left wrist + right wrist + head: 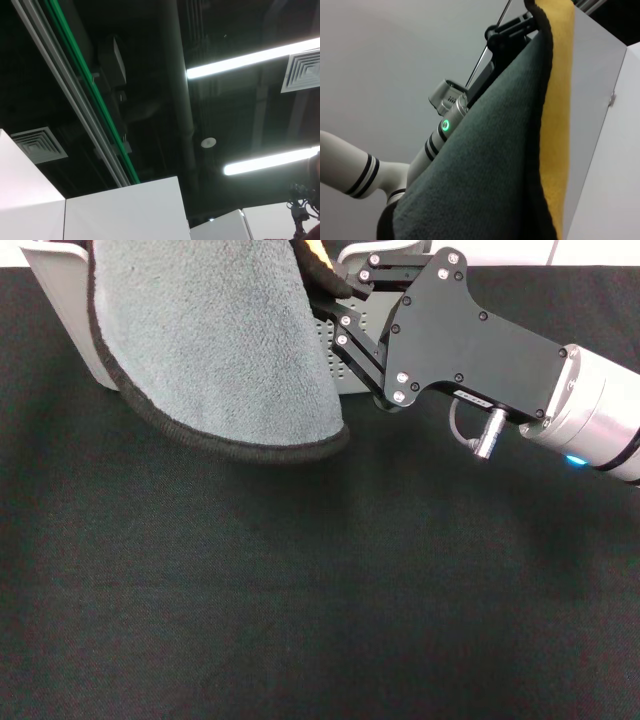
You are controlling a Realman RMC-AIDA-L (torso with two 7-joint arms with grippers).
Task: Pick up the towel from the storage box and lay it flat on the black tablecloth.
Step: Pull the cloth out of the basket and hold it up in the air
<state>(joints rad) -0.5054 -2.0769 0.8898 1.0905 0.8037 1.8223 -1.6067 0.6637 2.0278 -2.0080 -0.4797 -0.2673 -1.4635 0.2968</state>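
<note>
Hanging closest to the head camera, the towel (210,350) drapes with its grey-green face outward and its black stitched edge curving along the bottom. It is lifted clear of the storage box (75,320), whose light grey wall shows behind it at the far left, with a strip of holed wall also visible between the cloth and the arm. The right gripper (325,285) is closing on the towel's upper right edge, where a sliver of yellow peeks out by the fingers. The black tablecloth (320,610) spreads wide below, with the towel's lowest edge hanging above its far part.

To do this step well, I'd judge the arms should carry the cloth toward the near, open stretch of fabric, lower until the hanging edge touches down, then drag gently so it unrolls without folding under itself. Held by one edge only, it may land bunched or doubled.

From the right wrist view you get what the head view barely hints at: the yellow face running beside the dark grey-green one, and, beyond the cloth, the other arm with a green lamp lit. The left wrist view shows only ceiling, lights and white panels, as the left gripper points upward, holding the towel's top
</note>
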